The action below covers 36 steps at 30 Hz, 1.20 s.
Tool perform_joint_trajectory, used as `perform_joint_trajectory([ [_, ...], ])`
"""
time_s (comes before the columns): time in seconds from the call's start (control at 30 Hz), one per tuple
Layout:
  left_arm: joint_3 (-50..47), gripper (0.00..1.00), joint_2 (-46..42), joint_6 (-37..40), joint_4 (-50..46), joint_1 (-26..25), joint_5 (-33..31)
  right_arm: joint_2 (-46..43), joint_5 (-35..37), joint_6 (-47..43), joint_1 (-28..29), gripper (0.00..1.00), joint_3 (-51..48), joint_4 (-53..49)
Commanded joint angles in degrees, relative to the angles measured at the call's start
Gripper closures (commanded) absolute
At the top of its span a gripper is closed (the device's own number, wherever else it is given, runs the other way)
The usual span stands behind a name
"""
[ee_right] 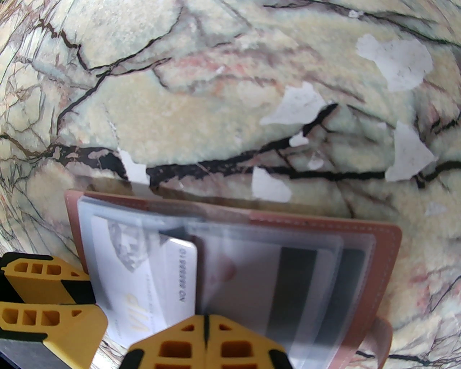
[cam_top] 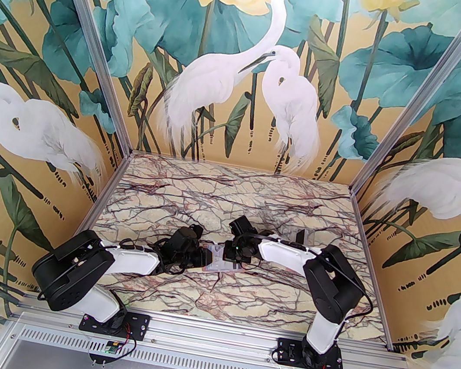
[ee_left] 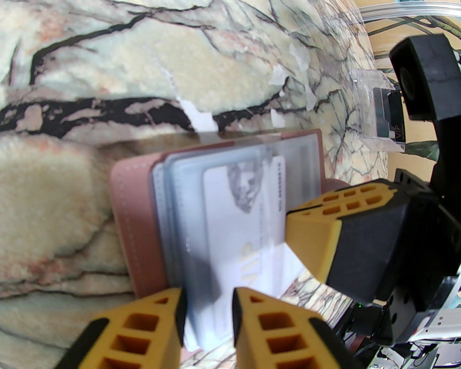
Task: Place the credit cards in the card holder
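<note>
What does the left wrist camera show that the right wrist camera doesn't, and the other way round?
Left wrist view: a clear plastic stand holding a dark VIP card, on the table beyond the card holder. Right wrist view: the holder's other half, with a dark-striped card in its sleeve, and the closing tab. Shared: the open pink holder, the white VIP card at its clear sleeves, the left pincer, the right pincer, the marble-patterned table.

Robot lab test booth, aluminium frame (cam_top: 208,334), heron-and-lotus printed walls (cam_top: 233,69), marble-look tabletop (cam_top: 194,190)

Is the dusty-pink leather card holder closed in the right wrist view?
No, the card holder lies open, its clear plastic sleeves exposed.
</note>
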Motion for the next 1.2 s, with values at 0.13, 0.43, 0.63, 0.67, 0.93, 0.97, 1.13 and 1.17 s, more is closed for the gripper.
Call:
perform_joint_trajectory([
  [0.13, -1.2, 0.69, 1.5, 0.1, -1.4, 0.4, -1.4, 1.9, -2.3, 1.1, 0.8, 0.94, 1.7, 0.2],
  [0.43, -1.2, 0.69, 1.5, 0.0, -1.4, 0.4, -1.2, 2.7, -3.1, 1.1, 0.9, 0.93, 2.4, 0.6],
  [0.63, -1.2, 0.69, 1.6, 0.0, -1.4, 0.4, -1.3, 3.0, -3.1, 1.1, 0.9, 0.93, 2.9, 0.9],
  [0.67, -1.2, 0.69, 1.5, 0.0, -1.4, 0.4, -1.3, 3.0, -3.1, 1.1, 0.9, 0.93, 2.9, 1.0],
  [0.93, -1.4, 0.69, 1.4, 0.0, -1.3, 0.4, -1.3, 2.7, -3.3, 1.1, 0.9, 0.91, 2.9, 1.6],
  [0.97, -1.4, 0.69, 1.5, 0.0, -1.2, 0.4, -1.3, 2.7, -3.2, 1.1, 0.9, 0.91, 2.9, 1.6],
  [1.13, -1.6, 0.69, 1.1, 0.0, -1.1, 0.4, -1.3, 1.3, -1.7, 1.1, 0.9, 0.89, 2.8, 0.6],
  [1.17, -1.7, 0.69, 0.9, 0.0, -1.1, 0.4, -1.3, 0.6, -1.0, 1.2, 0.9, 0.87, 2.6, 0.2],
])
